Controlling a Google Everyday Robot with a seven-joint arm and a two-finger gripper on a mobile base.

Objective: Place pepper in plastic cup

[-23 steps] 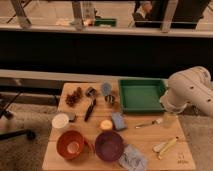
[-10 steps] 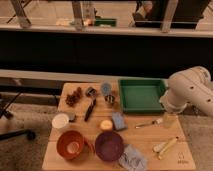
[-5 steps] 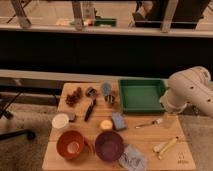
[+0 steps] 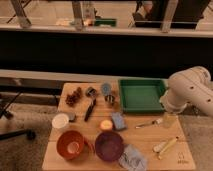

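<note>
1. Wooden tabletop (image 4: 150,145) fills the lower frame, in front of a dark counter and a glass partition.
2. The gripper (image 4: 169,120) hangs at the right edge under the white arm (image 4: 190,92), just beside the green tray (image 4: 141,96). Whether it is spread or closed cannot be told.
3. What looks like the pepper (image 4: 105,124), small and orange-yellow, lies mid-table beside a blue sponge (image 4: 118,120), above the purple bowl (image 4: 109,145).
4. The white plastic cup (image 4: 61,121) stands at the left, well apart from the gripper.
5. Risks:
   - The long reach could sweep the brush (image 4: 148,123) or nudge the sponge.
   - The rounded pepper may slip from a pinch.
   - The light cup may tip on release.
6. No writing is legible. A mark at the table's lower right corner is too small to read.
</note>
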